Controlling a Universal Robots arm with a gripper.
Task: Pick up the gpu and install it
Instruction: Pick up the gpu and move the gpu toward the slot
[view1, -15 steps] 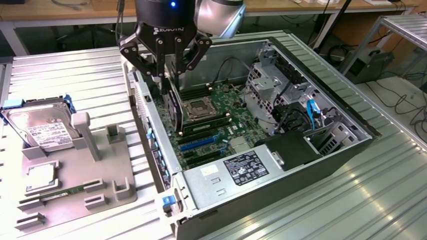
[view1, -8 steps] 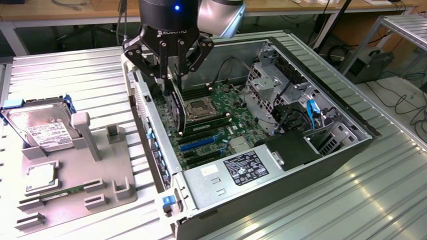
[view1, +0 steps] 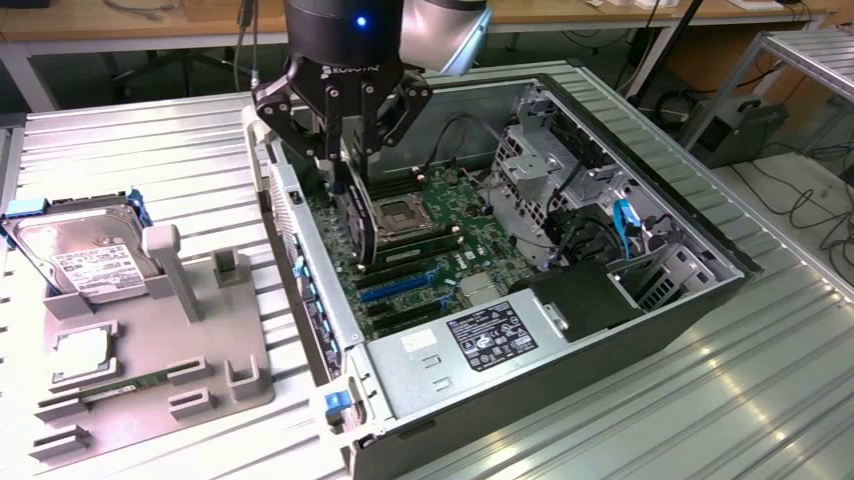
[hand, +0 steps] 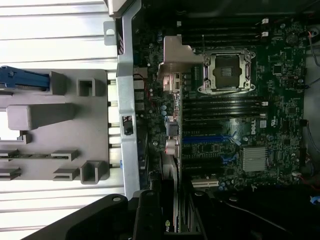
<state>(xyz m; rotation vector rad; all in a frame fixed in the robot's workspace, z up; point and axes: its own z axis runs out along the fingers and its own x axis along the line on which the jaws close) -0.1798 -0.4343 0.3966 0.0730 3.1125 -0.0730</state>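
Observation:
My gripper (view1: 344, 150) hangs over the open computer case (view1: 707, 290), shut on the gpu (view1: 354, 215). The gpu is a thin dark card held on edge, reaching down toward the motherboard (view1: 447, 255) beside the case's wall at the exterior view's left. Its lower end hovers near the blue expansion slots (view1: 400, 287). In the wrist view the gpu's silver end bracket (hand: 172, 62) stands over the board next to the CPU socket (hand: 227, 72), and the card's edge runs back to my gripper (hand: 172, 220). The blue slots (hand: 207, 140) lie just beside the card.
A grey fixture tray (view1: 200, 350) sits at the exterior view's left with a silver hard drive (view1: 80, 255), a chip (view1: 80, 350) and a green memory stick (view1: 127, 388). Inside the case are the power supply (view1: 467, 340), drive cage (view1: 541, 170) and cables (view1: 621, 225).

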